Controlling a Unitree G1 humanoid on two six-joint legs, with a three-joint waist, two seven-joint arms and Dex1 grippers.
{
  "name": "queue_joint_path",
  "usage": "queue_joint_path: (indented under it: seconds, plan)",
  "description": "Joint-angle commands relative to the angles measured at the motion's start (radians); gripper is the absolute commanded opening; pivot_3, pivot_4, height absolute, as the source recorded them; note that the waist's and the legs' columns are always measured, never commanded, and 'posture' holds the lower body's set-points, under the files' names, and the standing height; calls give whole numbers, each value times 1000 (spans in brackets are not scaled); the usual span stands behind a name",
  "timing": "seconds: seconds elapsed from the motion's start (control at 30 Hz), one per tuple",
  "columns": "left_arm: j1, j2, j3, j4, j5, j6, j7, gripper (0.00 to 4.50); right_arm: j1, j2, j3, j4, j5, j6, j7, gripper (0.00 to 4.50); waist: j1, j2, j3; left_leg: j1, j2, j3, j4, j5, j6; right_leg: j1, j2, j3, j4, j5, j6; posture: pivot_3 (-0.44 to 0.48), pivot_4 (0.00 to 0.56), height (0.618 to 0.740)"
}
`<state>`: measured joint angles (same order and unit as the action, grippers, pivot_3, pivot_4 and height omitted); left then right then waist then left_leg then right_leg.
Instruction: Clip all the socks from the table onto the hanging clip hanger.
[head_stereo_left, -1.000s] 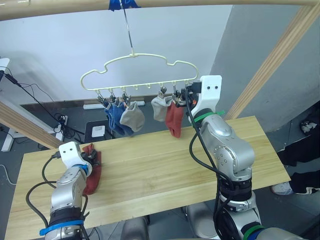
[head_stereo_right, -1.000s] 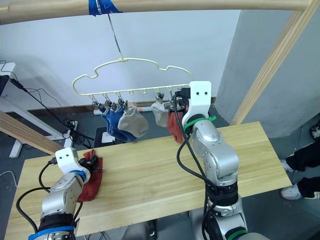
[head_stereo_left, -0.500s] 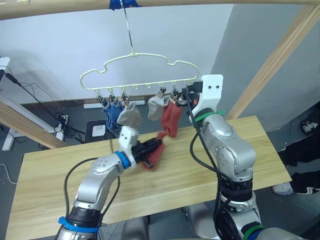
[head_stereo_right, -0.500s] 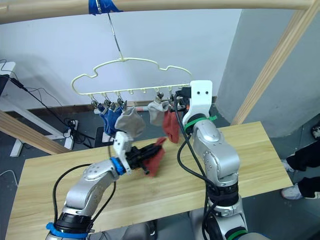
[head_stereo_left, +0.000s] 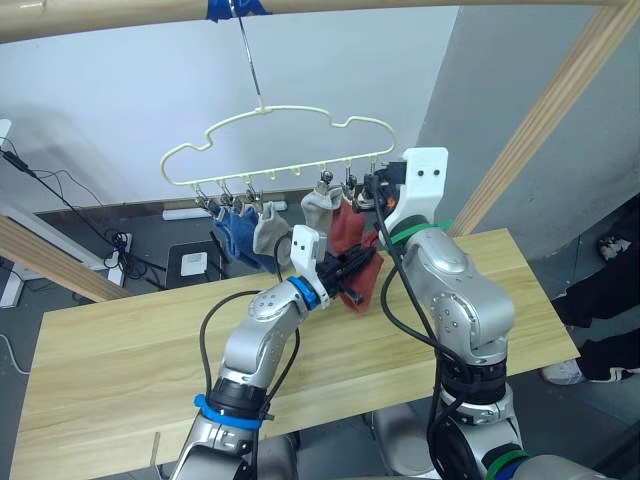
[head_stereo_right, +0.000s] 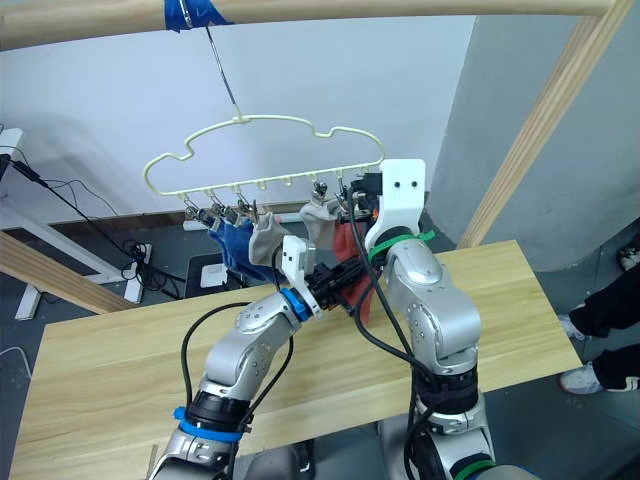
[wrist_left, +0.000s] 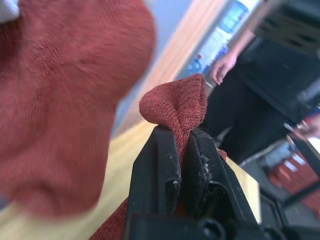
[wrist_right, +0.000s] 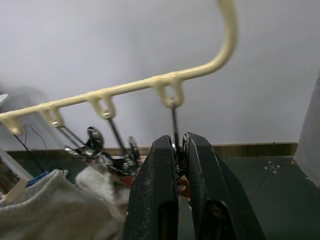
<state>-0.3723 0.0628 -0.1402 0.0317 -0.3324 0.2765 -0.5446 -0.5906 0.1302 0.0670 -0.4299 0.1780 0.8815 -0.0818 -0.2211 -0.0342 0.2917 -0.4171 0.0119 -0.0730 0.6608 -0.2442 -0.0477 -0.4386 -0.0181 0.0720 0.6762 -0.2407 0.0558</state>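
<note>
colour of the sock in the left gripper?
Rust-red sock, pinched between the left gripper fingers; clearest in the left wrist view.

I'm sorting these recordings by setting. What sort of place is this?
Probably a robotics lab or test room rather than a home: the clip hanger hangs from a bare wooden pole frame by blue tape, loose cables and a power strip lie beyond the table, and the walls are plain.

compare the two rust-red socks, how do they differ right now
The rust-red sock on the hanger hangs down from a metal clip of the clip hanger, while the rust-red sock in the left tool is pinched shut between that tool's fingers, beside it. The hung one droops straight; the held one is bunched into a fold at the fingertips. Both are the same rust-red knit.
</note>
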Motion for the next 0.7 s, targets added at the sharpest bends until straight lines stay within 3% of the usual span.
queue_joint_path:
  seconds: [0.03, 0.37, 0.7]
  plan:
    - [-30, -49, 9, 44, 38, -101, 48, 0, -16, 8, 10, -48, -1, -8, -2, 0, 0, 0, 0, 0, 0, 0, 0, 0, 0, 0, 0, 0, 0, 0, 0, -324, 277, 735]
    - [-58, -97, 39, 107, 62, -214, 85, 0, -23, -4, 7, -52, -8, -5, -9, 0, -1, 0, 0, -1, 0, 0, 0, 0, 0, 0, 0, 0, -1, -2, 4, -331, 279, 735]
    - [-53, -113, 40, 82, 36, -205, 68, 0, -23, 8, -3, -44, -8, -7, -17, 0, -1, 0, 0, -1, 0, 0, 0, 0, 0, 0, 0, 0, -2, -3, 5, -330, 279, 735]
